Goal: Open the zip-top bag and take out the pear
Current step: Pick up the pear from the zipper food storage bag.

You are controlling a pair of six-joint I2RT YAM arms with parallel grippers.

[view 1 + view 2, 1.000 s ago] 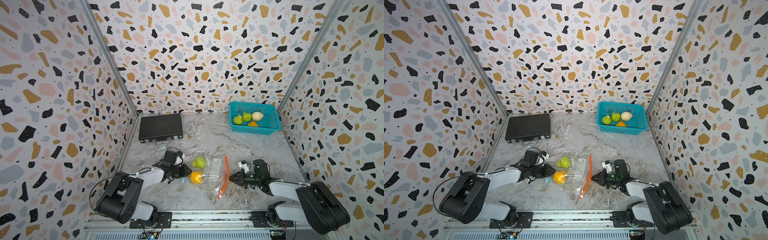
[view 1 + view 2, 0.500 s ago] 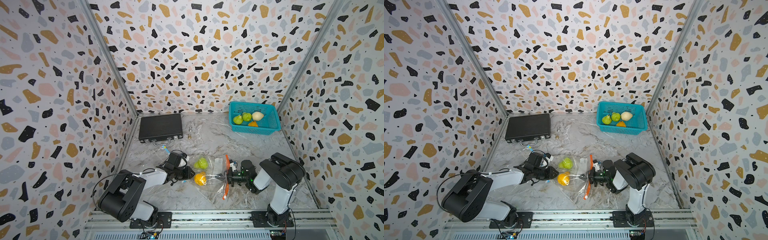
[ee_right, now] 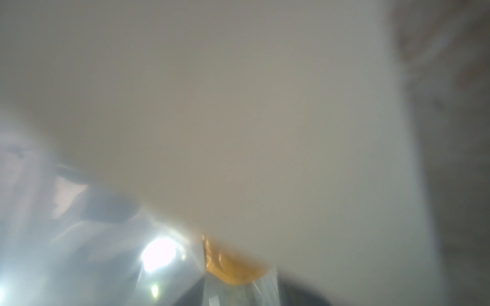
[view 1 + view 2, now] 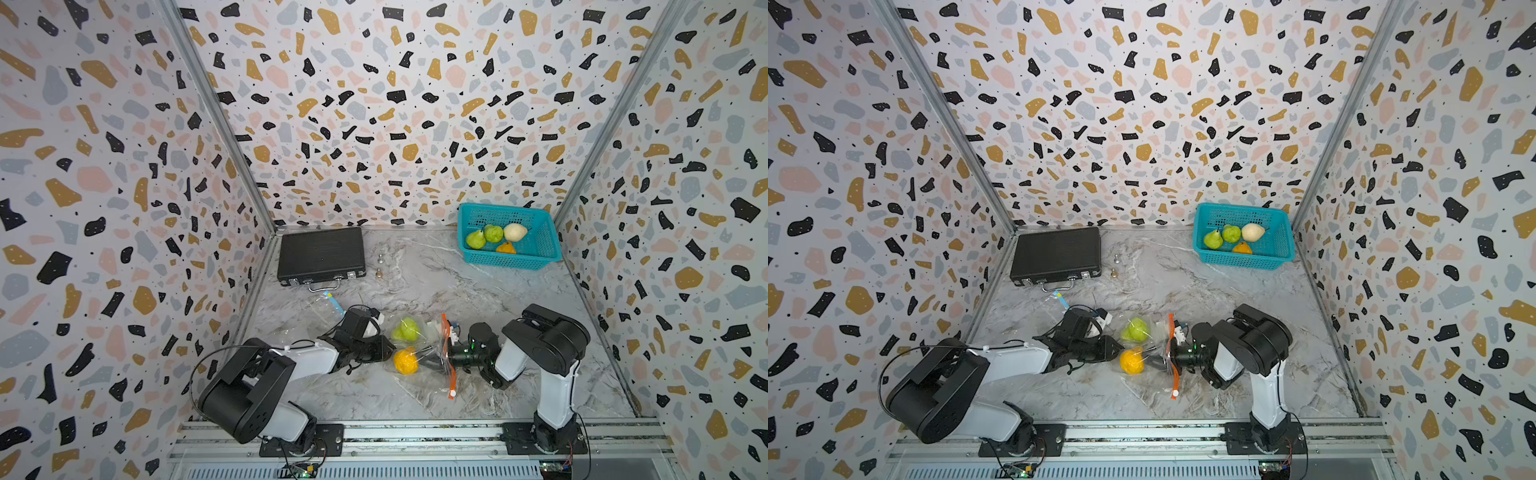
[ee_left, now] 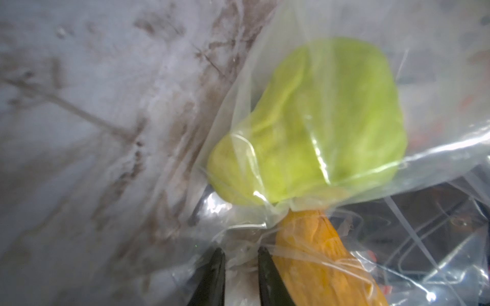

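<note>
Film of the bag (image 5: 238, 230) sits clamped in the left gripper (image 5: 240, 253), shown only by the left wrist view. Orange pear (image 4: 405, 361) lies inside the bag. Right gripper (image 4: 430, 360) reaches in past the zip (image 4: 451, 382). Its wrist view is blurred, so its jaw state cannot be determined.

The bag (image 4: 430, 380) is seen as clear, glossy, crinkled plastic, the basket (image 4: 512, 260) as plastic mesh, the case (image 4: 321, 253) as matt and ribbed.

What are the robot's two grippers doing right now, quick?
Left gripper: closed, pinching the clear plastic zip-top bag.
Right gripper: at that bag's mouth; open or closed cannot be told.
</note>
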